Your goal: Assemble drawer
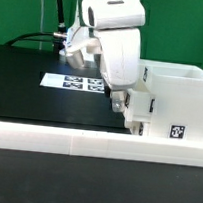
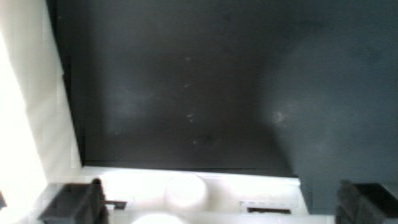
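Observation:
The drawer's big white housing [image 1: 176, 92] stands at the exterior view's right, with a square tag on its front. A small white tray [image 1: 139, 111] sits against its left side, just behind the long low wall. My gripper [image 1: 123, 102] reaches down over this tray. In the wrist view the tray [image 2: 258, 195] and its round knob [image 2: 178, 190] lie between my dark fingers [image 2: 71, 205], which stand wide apart and do not clearly touch it. My gripper [image 2: 217, 202] is open. The second tray shows below the first.
The long low white L-shaped wall [image 1: 75, 142] runs along the front of the black table [image 1: 30, 93]; a white wall [image 2: 25, 110] also edges the wrist view. The marker board [image 1: 79, 84] lies flat behind my gripper. A green backdrop stands behind the table.

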Motion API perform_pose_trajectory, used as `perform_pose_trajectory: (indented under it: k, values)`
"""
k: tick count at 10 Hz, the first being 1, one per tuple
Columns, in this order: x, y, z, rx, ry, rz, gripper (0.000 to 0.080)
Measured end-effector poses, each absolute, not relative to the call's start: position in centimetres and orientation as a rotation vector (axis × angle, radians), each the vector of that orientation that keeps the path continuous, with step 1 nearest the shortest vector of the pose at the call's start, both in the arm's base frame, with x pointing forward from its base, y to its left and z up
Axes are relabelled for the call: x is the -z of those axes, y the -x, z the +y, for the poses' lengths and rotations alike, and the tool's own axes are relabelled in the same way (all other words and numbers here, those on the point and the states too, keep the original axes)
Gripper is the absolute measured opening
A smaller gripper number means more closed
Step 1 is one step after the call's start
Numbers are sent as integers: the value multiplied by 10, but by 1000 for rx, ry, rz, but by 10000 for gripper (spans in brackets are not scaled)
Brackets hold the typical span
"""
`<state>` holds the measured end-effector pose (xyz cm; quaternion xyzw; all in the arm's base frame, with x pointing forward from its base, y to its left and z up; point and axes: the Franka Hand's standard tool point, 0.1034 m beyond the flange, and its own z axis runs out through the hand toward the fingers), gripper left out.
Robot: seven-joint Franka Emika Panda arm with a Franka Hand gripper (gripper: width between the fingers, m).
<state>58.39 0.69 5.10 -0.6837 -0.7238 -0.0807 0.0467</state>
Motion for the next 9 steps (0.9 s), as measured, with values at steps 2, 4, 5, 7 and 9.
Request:
perform_pose_trajectory:
  k: [2,4,5,7,9]
  values:
    - [-50,-584,13,231,2098,-2189,649]
    - [-50,-585,17,223,2094,-2186,649]
    - [-50,-585,16,223,2096,-2183,649]
    - [-50,-585,16,222,2096,-2183,649]
    - [-50,-586,19,223,2085,-2209,649]
